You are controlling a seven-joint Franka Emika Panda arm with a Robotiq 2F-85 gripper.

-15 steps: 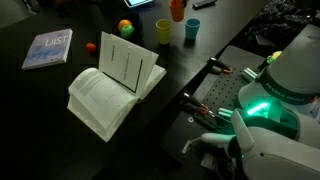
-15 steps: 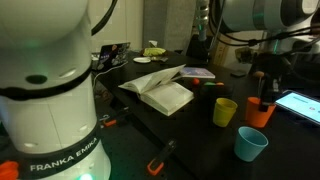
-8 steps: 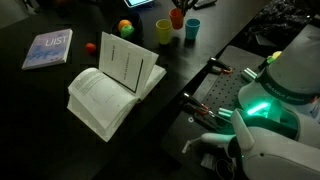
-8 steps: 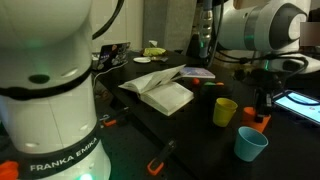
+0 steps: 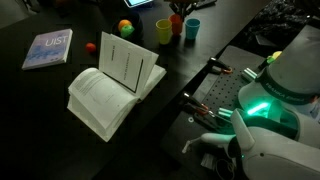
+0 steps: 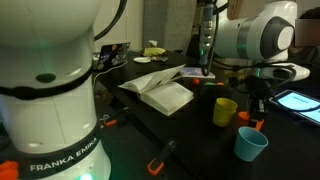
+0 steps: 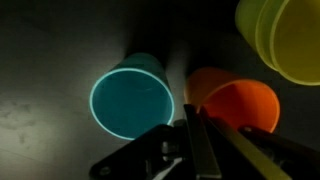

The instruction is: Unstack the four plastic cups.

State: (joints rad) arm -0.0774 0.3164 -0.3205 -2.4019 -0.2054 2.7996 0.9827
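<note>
In the wrist view my gripper [image 7: 190, 114] comes in from the bottom, its jaws shut on the left rim of the orange-red cup [image 7: 240, 106]. The teal-blue cup [image 7: 132, 98] stands upright just to the left of it. A yellow cup [image 7: 278, 36] sits at the upper right and shows two rims, one inside the other. In both exterior views the orange cup [image 5: 177, 19] [image 6: 259, 124] is low at the table, between the yellow cup [image 5: 163, 30] [image 6: 225, 111] and the teal cup [image 5: 192, 29] [image 6: 251, 144]. My gripper [image 6: 256, 108] partly hides it.
An open book [image 5: 110, 85] [image 6: 165, 93] stands in the middle of the dark table. A closed blue book [image 5: 48, 48] lies further off. A small red-yellow-green ball [image 5: 125, 27] rests near the cups. A tablet [image 6: 298, 101] lies just beyond them. The robot base [image 6: 50, 110] fills the foreground.
My gripper has come down with the orange cup in it, from above the table to table level between the yellow and teal cups. The other cups stayed put.
</note>
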